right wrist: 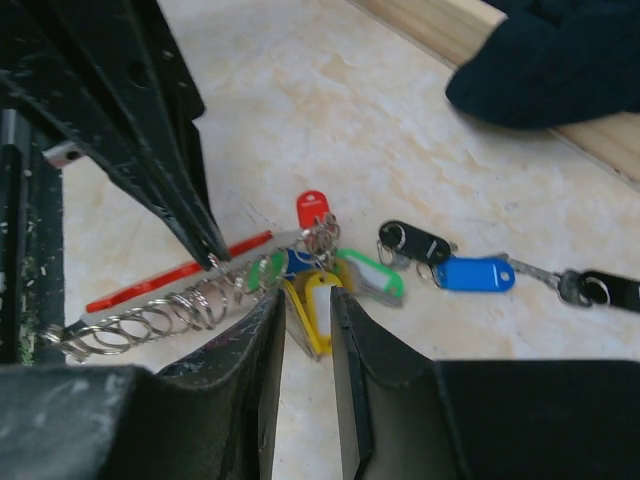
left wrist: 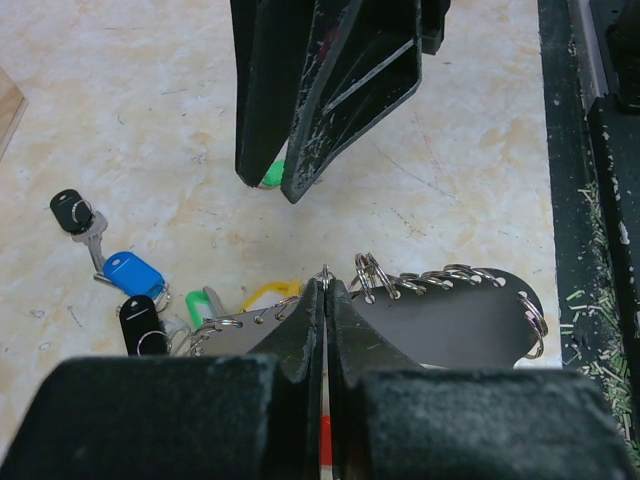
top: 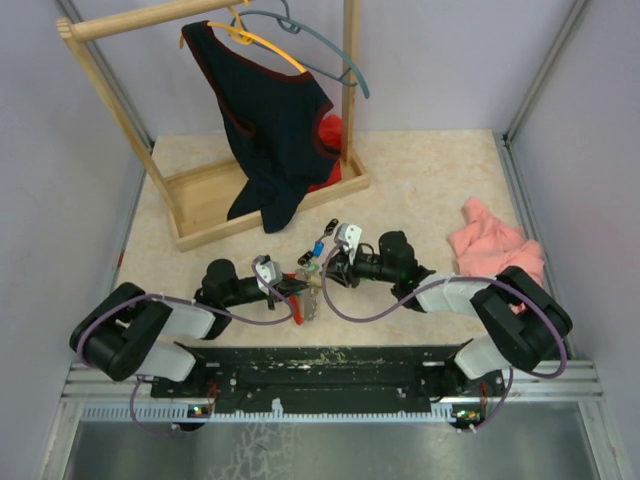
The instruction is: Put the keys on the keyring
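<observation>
Work surface: a beige marbled table (top: 430,180) enclosed by lilac walls, with both arms meeting near the middle of its near edge. The left gripper (left wrist: 325,285) is clamped on the keyring (right wrist: 180,272), jaws fully together on its metal. The ring's long axis lies crosswise to the left fingers and points toward the table's near edge. The right gripper (right wrist: 305,300) stands opposite, jaws slightly apart with nothing visibly clamped. A green scrap shows at its tips in the left wrist view; contact cannot be told. The keys (right wrist: 330,270) bunch at the ring's end just ahead of the right jaws, so the right arm is the nearer. A blue-tagged key (right wrist: 475,273) and black-tagged ones lie loose on the far side. Container: the wooden rack (top: 200,200) at the far left corner. Its base tray holds a red cloth (top: 328,135) and the hem of a dark garment (top: 270,130).
</observation>
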